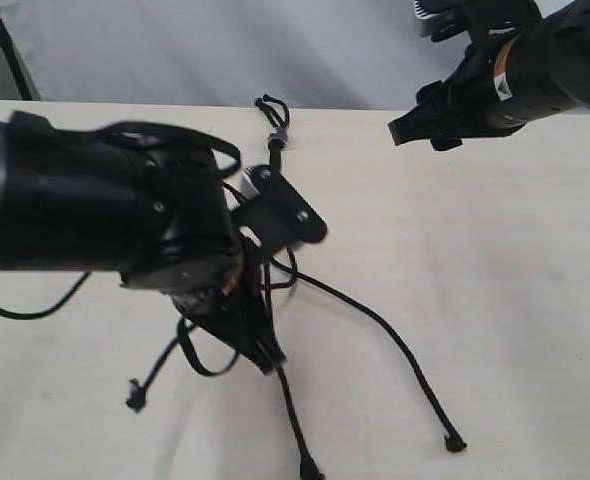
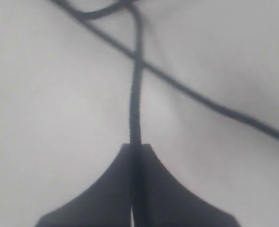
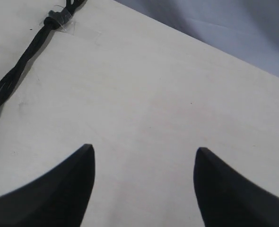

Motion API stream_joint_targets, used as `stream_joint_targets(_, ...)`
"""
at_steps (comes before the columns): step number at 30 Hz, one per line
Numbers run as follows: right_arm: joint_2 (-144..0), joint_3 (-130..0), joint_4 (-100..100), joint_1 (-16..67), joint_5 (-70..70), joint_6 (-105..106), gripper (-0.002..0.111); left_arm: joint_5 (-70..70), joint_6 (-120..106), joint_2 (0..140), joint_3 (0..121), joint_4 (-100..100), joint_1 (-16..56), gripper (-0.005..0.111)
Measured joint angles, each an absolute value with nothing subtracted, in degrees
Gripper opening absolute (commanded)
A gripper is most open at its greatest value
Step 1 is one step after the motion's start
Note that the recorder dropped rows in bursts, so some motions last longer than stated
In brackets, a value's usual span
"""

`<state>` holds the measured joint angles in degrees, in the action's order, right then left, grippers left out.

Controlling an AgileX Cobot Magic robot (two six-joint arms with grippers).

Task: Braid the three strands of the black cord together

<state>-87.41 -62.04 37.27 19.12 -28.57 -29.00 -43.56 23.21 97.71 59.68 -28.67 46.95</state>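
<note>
Left gripper [image 1: 268, 352] is a little above the table [image 1: 505, 300], tips pointing at the surface, clamped on one strand. In the left wrist view the jaws are together with the held strand [image 2: 135, 101] coming straight out from between the fingertips [image 2: 116, 165]. A second strand [image 2: 210, 104] crosses it diagonally further out. That view is blurry, so no finer detail.

Right gripper [image 1: 407, 128] hangs above the far right of the table, well apart from the cord and holding nothing. The right wrist view shows its fingers [image 3: 68, 184] spread wide with bare tabletop between them.

Black cord [image 1: 273, 152] lies mid-table. Its knot [image 1: 279, 133], with small loops and a greyish band, sits near the far edge. Just below the knot the strands are twisted together for a short length [image 3: 16, 71], then the left arm hides them.

Loose ends fan toward the near edge:
- The right-hand strand [image 1: 395, 340] curves out to a knotted tip near the front right.
- The middle strand [image 1: 293, 415] runs from the left gripper's tips to the near edge; it looks like the clamped one.
- The left-hand strand [image 1: 155, 375] ends in a frayed tip beside the left arm.

The tips lie well apart from each other. A grey backdrop [image 1: 225, 50] stands behind the table.
</note>
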Motion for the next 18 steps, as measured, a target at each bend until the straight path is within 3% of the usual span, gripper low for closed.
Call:
stream_joint_targets(10,-87.41,-62.04,37.27,19.12,-28.71,-29.00,0.059,-50.72,25.85,94.62,59.68,-28.65,35.04,0.000)
stream_joint_targets(18,-87.41,-62.04,37.07,19.12,-28.71,-29.00,0.059,-39.31,25.85,94.58,53.24,-27.73,33.47,0.000)
